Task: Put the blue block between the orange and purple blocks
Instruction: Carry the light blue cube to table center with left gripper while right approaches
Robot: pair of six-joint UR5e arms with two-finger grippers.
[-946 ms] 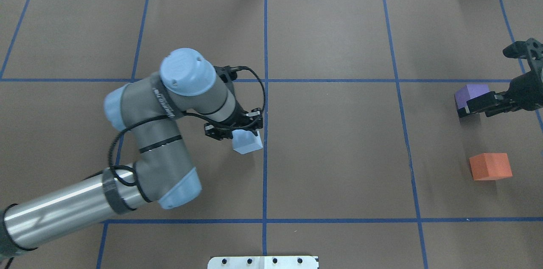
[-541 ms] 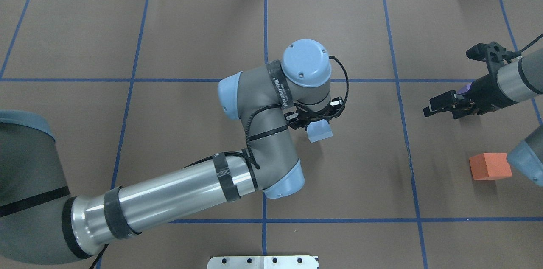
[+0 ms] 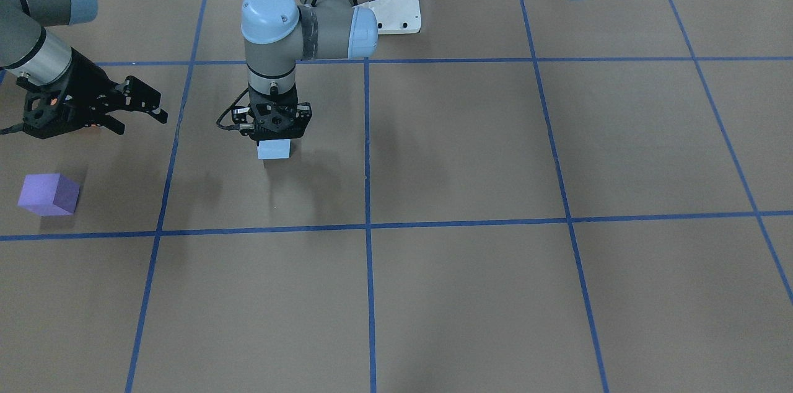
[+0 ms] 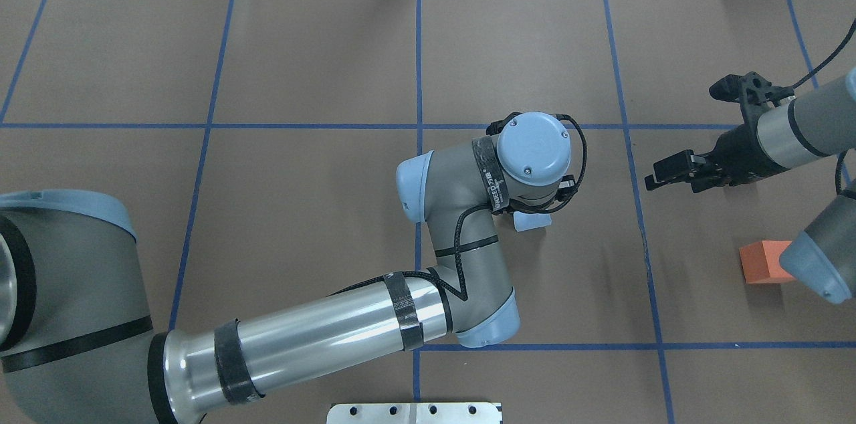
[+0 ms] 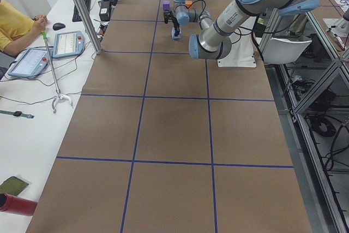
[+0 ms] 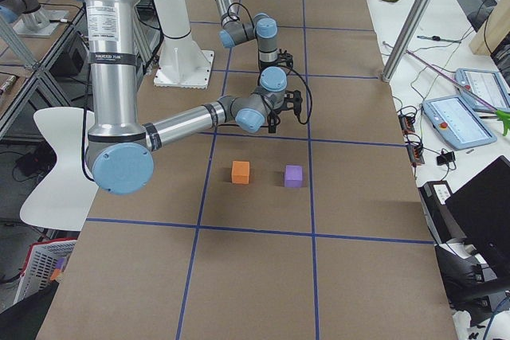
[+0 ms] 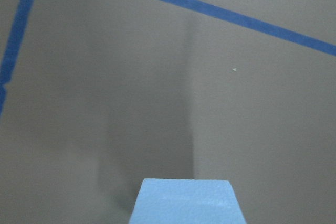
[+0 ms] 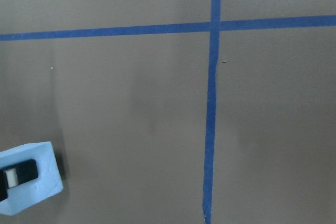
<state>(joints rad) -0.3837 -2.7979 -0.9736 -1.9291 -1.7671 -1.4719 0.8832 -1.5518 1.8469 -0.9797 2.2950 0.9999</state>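
Note:
My left gripper (image 3: 273, 139) is shut on the light blue block (image 3: 273, 149) and holds it just above the table, right of the centre line in the overhead view (image 4: 533, 222). The block fills the bottom of the left wrist view (image 7: 186, 201) and shows in the right wrist view (image 8: 26, 184). My right gripper (image 4: 669, 175) is open and empty, to the right of the blue block. The purple block (image 3: 48, 194) lies beyond it and is hidden under the right arm in the overhead view. The orange block (image 4: 762, 262) is partly covered by the right arm's elbow.
Brown paper with a blue tape grid (image 4: 418, 126) covers the table. The orange block (image 6: 241, 172) and purple block (image 6: 293, 176) sit side by side with a gap about two blocks wide. A white base plate (image 4: 414, 412) is at the near edge.
My left arm has carried the blue block rightward across the centre line. My right gripper has moved left, away from the purple block.

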